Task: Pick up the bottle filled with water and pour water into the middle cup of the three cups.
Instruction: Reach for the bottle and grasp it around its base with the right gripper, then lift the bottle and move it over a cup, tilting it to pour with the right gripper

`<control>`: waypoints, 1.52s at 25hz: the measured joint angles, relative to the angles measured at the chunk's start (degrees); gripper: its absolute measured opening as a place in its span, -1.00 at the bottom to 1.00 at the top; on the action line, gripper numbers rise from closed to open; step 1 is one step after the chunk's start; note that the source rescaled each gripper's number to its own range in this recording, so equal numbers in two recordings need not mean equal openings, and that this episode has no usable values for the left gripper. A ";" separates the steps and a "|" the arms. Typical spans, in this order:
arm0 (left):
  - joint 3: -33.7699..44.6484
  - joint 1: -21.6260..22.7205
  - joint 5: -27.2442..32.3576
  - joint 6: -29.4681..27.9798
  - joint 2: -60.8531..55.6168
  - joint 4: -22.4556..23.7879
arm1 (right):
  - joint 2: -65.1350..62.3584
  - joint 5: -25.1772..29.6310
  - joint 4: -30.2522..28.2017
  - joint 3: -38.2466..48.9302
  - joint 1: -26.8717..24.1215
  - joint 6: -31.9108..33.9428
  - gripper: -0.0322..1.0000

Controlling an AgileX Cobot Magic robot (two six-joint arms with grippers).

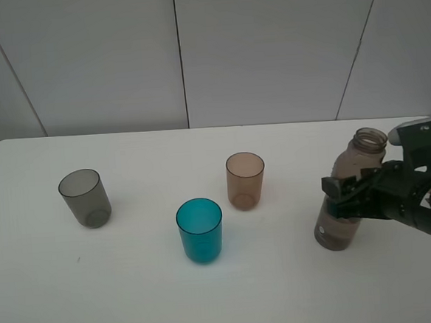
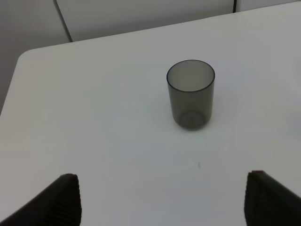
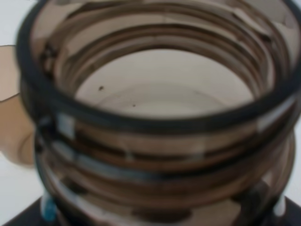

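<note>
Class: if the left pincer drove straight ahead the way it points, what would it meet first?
Most likely the smoky grey cup, upright ahead of the open left pincer. Depth is unclear: a downward slant would reach the table first.

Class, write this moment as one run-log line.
right gripper: at bottle, grip unclear | left gripper: open | middle cup: looks empty

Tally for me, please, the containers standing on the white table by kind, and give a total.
Short translucent plastic tumblers: 3 (smoky grey tumbler, teal-blue tumbler, brownish-pink tumbler)
Tall translucent smoky brown-grey plastic bottle, uncapped: 1
Total: 4
</note>
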 joint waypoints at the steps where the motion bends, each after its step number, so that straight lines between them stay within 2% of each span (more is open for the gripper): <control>1: 0.00 0.00 0.00 0.00 0.00 0.00 | 0.01 0.88 -0.23 -0.56 0.00 0.00 -0.92; 9: 0.00 0.00 0.00 0.00 0.00 0.00 | 0.07 6.47 -2.44 -3.92 0.00 0.00 -0.92; 15: 0.00 0.00 0.00 0.00 0.00 0.00 | -3.88 13.99 -4.54 -6.92 0.00 0.00 -0.92; 20: 0.00 0.00 0.00 0.00 0.00 0.00 | -7.66 24.10 -6.56 -10.79 0.00 0.00 -0.92; 31: 0.00 0.00 0.00 0.00 0.00 0.00 | -13.40 50.19 -16.39 -21.30 0.00 0.10 -0.92; 34: 0.00 0.00 0.00 0.00 0.00 0.00 | -13.44 54.31 -18.77 -22.99 0.33 0.10 -0.92; 38: 0.00 0.00 0.00 0.00 0.00 0.00 | -13.44 56.52 -22.03 -23.98 4.05 0.24 -0.92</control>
